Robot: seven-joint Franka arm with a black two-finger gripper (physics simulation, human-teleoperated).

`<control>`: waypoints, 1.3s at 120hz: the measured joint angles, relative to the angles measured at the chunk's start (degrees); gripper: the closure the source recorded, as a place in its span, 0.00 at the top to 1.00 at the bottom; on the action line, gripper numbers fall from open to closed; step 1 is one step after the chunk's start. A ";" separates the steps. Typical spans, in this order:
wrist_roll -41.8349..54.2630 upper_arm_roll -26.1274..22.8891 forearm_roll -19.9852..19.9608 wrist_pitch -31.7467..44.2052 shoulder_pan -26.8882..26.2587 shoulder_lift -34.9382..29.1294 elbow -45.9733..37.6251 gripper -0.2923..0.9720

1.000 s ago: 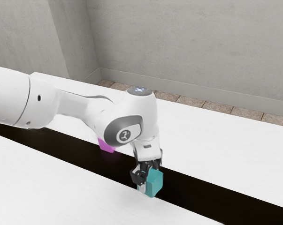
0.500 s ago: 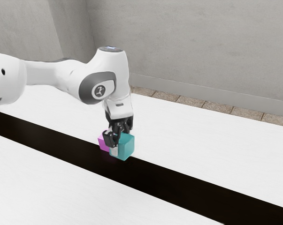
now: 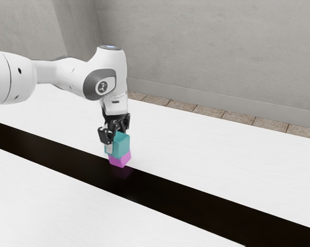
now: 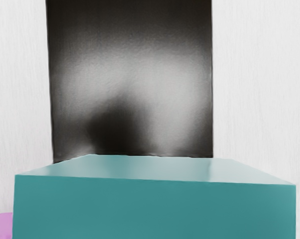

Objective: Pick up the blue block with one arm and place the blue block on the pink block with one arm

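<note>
The blue block point(image 3: 123, 146) is held over the pink block point(image 3: 120, 159) but off to one side, the pink block on the far edge of the dark strip point(image 3: 196, 205) that runs across the white table point(image 3: 226, 149). The black gripper point(image 3: 115, 138) comes straight down over the blue block with its jaws closed on the block's upper part, one finger on each side. The white arm point(image 3: 67, 80) reaches in from the exterior view's left. In the wrist view the blue block point(image 4: 154, 204) lies just under the hand, with a corner of the pink block point(image 4: 0, 224) peeking out beneath it and the dark strip point(image 4: 130, 74) beyond
</note>
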 joint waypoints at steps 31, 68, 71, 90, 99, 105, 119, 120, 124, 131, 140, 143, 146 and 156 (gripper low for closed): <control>3.90 0.23 0.91 -0.13 3.24 5.83 6.92 0.51; 6.88 1.65 1.21 0.97 4.01 10.91 12.09 0.51; 7.08 1.67 1.21 1.05 4.11 11.28 12.28 0.51; 8.27 2.29 1.19 1.64 4.22 12.99 13.23 0.51; 8.84 2.33 0.95 1.98 4.21 14.24 14.06 0.51; 9.18 2.31 0.82 2.20 4.21 14.53 14.31 0.51; 9.90 2.30 0.69 2.55 4.11 14.64 14.68 0.51; 9.94 2.30 0.68 2.57 4.10 14.64 14.69 0.51; 10.12 2.30 0.66 2.64 4.11 14.63 14.71 0.51; 10.41 2.25 0.58 2.73 4.11 14.63 14.71 0.51; 10.73 2.12 0.50 2.82 4.07 14.63 14.71 0.51; 10.83 2.09 0.48 2.85 4.05 14.63 14.71 0.51; 10.93 2.07 0.47 2.86 4.04 14.63 14.72 0.52; 11.24 2.03 0.45 2.83 3.99 14.62 14.75 0.57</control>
